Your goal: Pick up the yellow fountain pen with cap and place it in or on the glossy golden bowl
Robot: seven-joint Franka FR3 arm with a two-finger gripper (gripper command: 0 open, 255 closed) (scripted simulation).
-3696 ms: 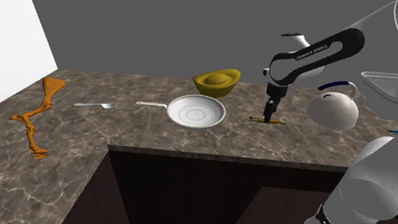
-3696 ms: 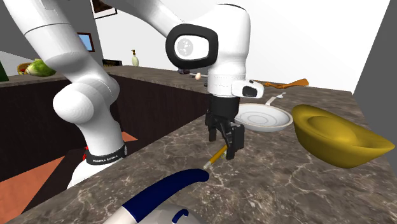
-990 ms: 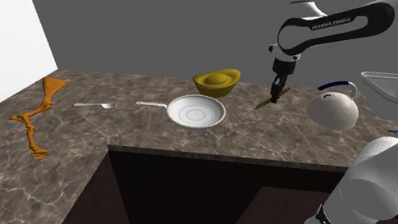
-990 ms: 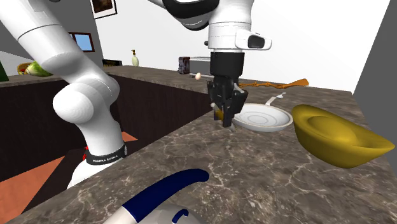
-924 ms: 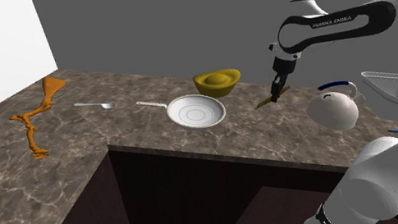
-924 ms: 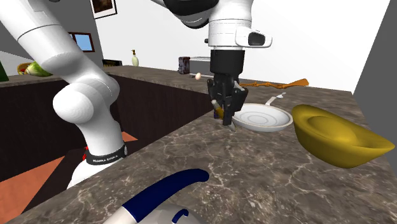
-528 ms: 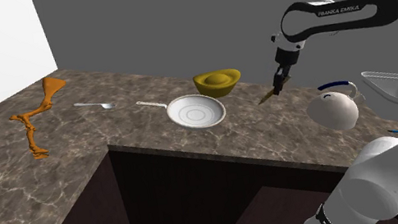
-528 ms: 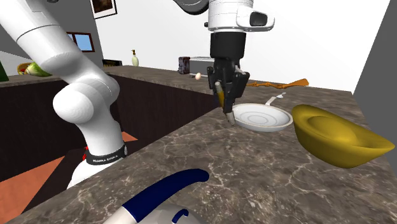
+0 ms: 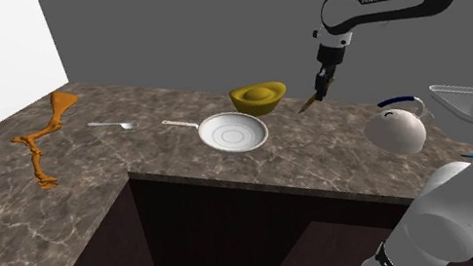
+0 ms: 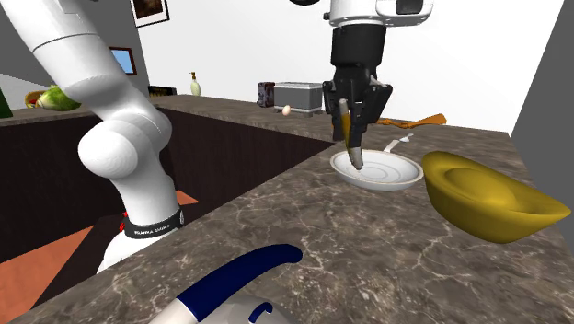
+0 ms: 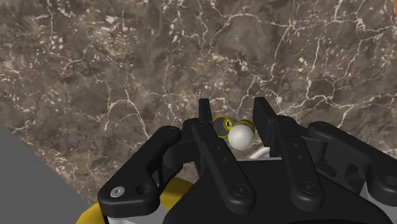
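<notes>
Fingers (image 11: 264, 119) down around the yellow pen (image 10: 350, 144), aloft (seemingly near the golden bowl (image 9: 258, 98)).

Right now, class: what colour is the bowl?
The bowl is golden yellow, clearest in the second exterior view.

open air between the lifted tool (image 9: 321, 85), its pen (image 9: 310, 101) hanging clear of the worktop (image 9: 159, 155), and the bowl (image 9: 258, 97); pan (image 9: 235, 133) and kettle (image 9: 396, 132) sit either side.

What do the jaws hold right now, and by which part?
The yellow fountain pen, clasped by its upper half; the lower end hangs slanted below, free.
</notes>
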